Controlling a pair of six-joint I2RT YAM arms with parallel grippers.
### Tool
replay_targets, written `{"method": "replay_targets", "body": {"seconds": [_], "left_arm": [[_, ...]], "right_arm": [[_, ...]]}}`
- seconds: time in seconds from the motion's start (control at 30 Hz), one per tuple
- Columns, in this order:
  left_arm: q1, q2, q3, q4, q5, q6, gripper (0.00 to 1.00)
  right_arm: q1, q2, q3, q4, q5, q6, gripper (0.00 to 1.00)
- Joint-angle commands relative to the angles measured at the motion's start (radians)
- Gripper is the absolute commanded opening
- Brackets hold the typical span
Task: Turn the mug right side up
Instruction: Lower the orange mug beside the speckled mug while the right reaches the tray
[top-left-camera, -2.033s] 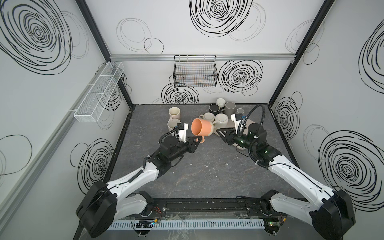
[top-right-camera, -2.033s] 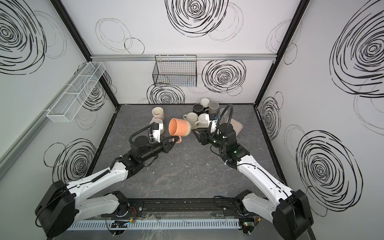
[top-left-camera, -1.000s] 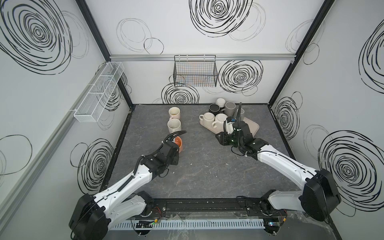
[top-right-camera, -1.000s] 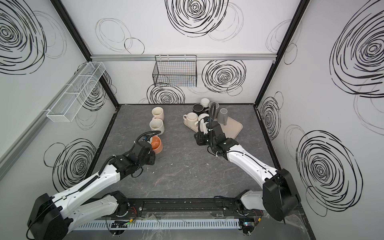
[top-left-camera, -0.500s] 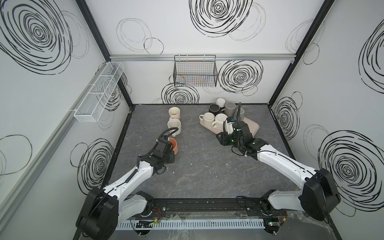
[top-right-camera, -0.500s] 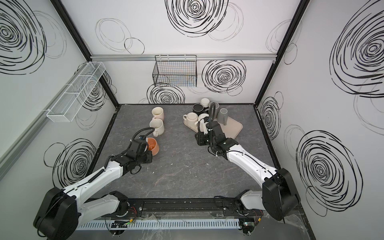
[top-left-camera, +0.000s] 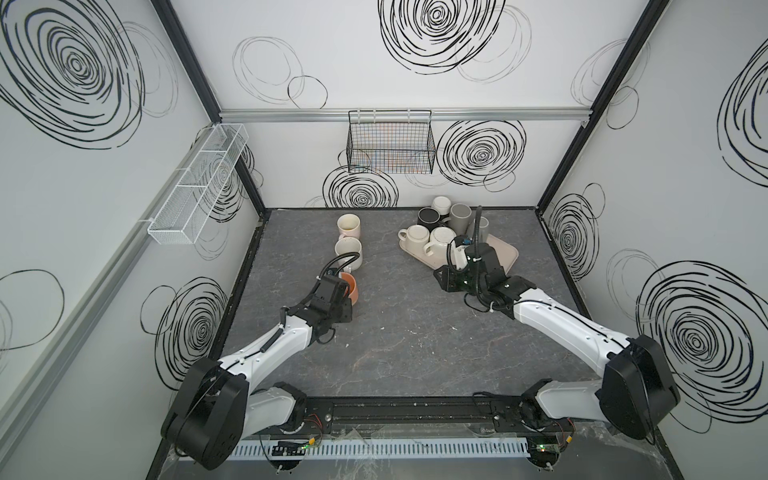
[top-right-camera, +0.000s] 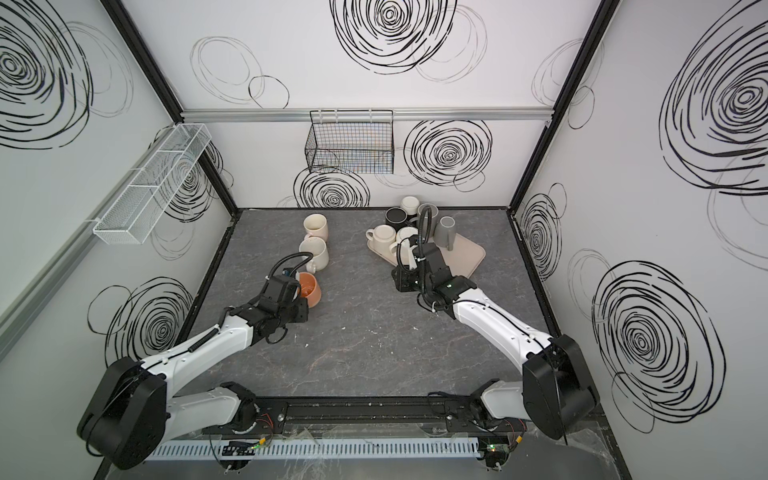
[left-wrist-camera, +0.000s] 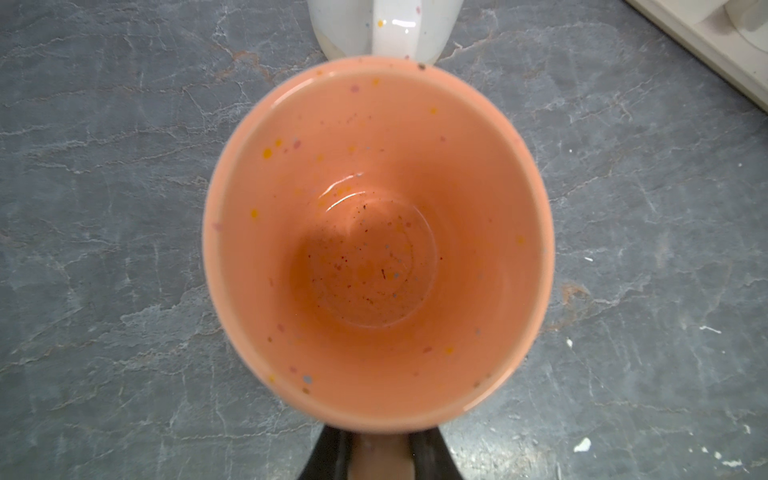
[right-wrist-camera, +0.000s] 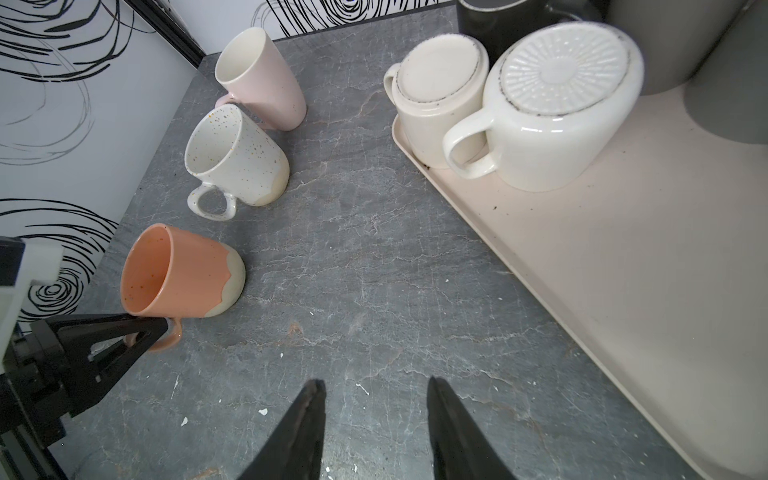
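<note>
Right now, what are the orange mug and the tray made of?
The orange mug looks like glazed ceramic: glossy highlights inside, coloured speckles, a duller cream base. The tray is probably matte plastic: smooth, beige, no shine, though I can't be sure.

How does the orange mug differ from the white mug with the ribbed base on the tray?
The orange mug stands right side up on the bare table; the white mug with the ribbed base is upside down on the tray. The left end effector is shut on the orange mug's handle; nothing holds the white mug with the ribbed base. Both have one handle.
</note>
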Motion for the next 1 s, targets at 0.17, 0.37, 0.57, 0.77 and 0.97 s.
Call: {"method": "replay_targets", "body": {"seconds": [0.17, 0.37, 0.57, 0.77, 0.97], "left_arm": [[0.003, 0.067, 0.06, 0.069, -0.049, -0.002, 0.36], [-0.004, 0.037, 0.067, 0.039, -0.058, -0.006, 0.49], [-0.001, -0.061, 0.092, -0.035, -0.1, 0.031, 0.64], [-0.004, -0.185, 0.107, -0.084, -0.136, 0.06, 0.67], [-0.039, -0.264, 0.084, -0.033, -0.175, 0.016, 0.67]], "right_arm": [[-0.005, 0.013, -0.001, -0.006, 0.012, 0.001, 0.47], [-0.005, 0.031, 0.014, -0.014, 0.015, 0.004, 0.48], [-0.01, 0.046, 0.051, -0.055, 0.057, -0.03, 0.5], [-0.091, 0.061, 0.124, -0.119, 0.119, -0.091, 0.52], [-0.249, 0.112, 0.205, -0.113, 0.087, -0.168, 0.53]]}}
